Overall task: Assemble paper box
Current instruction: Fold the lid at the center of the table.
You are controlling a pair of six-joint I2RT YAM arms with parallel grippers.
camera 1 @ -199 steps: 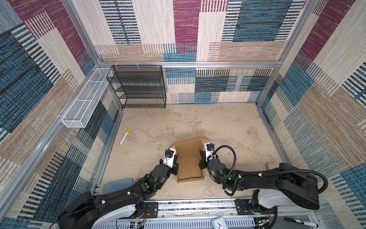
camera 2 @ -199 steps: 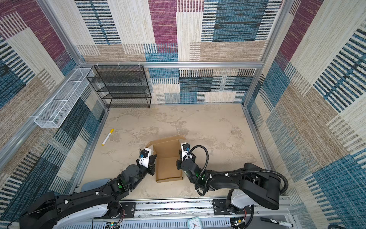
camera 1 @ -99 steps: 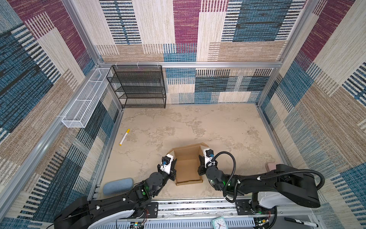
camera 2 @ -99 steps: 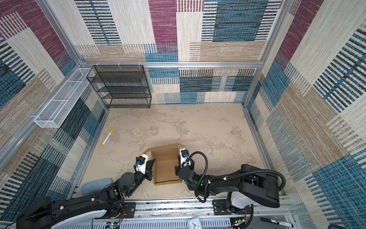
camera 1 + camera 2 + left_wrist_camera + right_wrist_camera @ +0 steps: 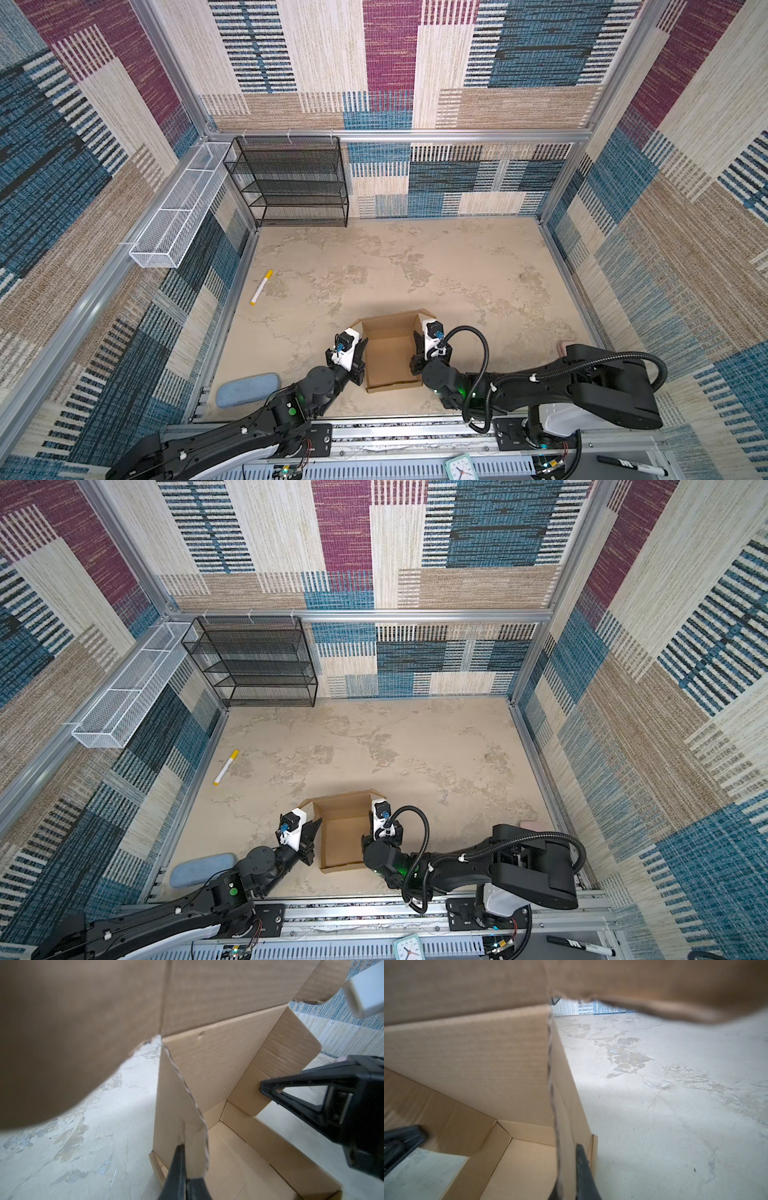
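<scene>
Now: left gripper (image 5: 360, 347) is clamped tight on the left side flap of the paper box's raised lid. The right gripper (image 5: 417, 340) is pinched likewise on the lid's right side flap. Box sits open-topped on the table (image 5: 415, 257), close to the arms' base edge. Over the last second both arms drew back and the box slid with them. Judgement: walls are raised. The lid flap (image 5: 390, 320) stands unfolded, so closing remains.
</scene>
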